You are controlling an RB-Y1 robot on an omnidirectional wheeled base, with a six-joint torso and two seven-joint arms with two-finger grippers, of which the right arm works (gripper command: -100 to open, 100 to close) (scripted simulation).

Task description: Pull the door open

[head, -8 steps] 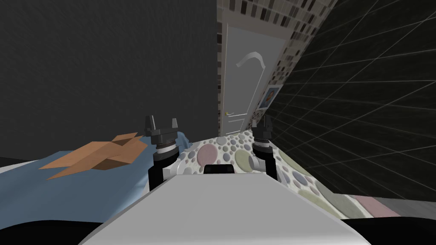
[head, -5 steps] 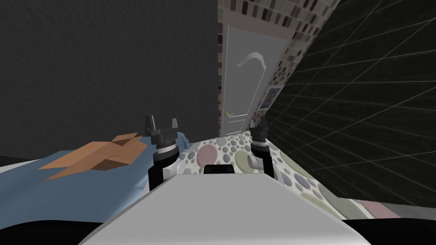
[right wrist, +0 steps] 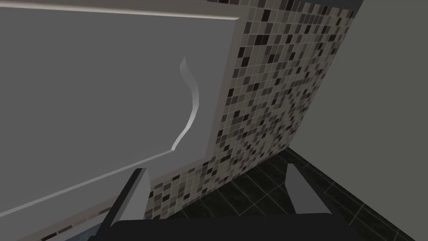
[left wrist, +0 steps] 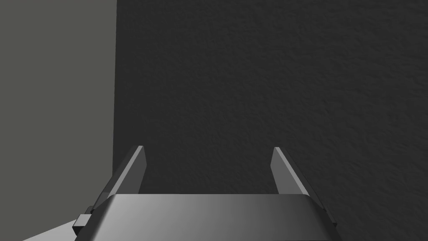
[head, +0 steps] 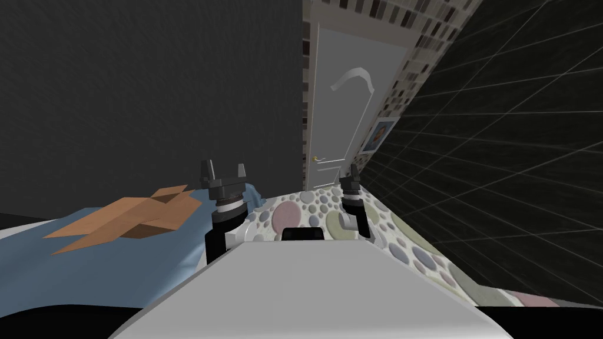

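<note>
A pale grey panelled door stands shut ahead, set in a mosaic-tiled wall, with a small gold handle on its left side. My right gripper is raised just right of the handle, short of the door's lower part. In the right wrist view the same gripper is open with nothing between its fingers, facing the door's upper panel. My left gripper is held up farther left, open and empty, in front of a dark wall.
A flattened brown cardboard box lies on a blue surface at the left. The floor toward the door has a pebble pattern. A dark tiled wall runs close along the right, and a small framed picture hangs on the mosaic wall just right of the door.
My right arm has swung left and forward toward the door's handle side. The whole view has drifted a little, and the door looks slightly larger. The left arm has stayed still.
</note>
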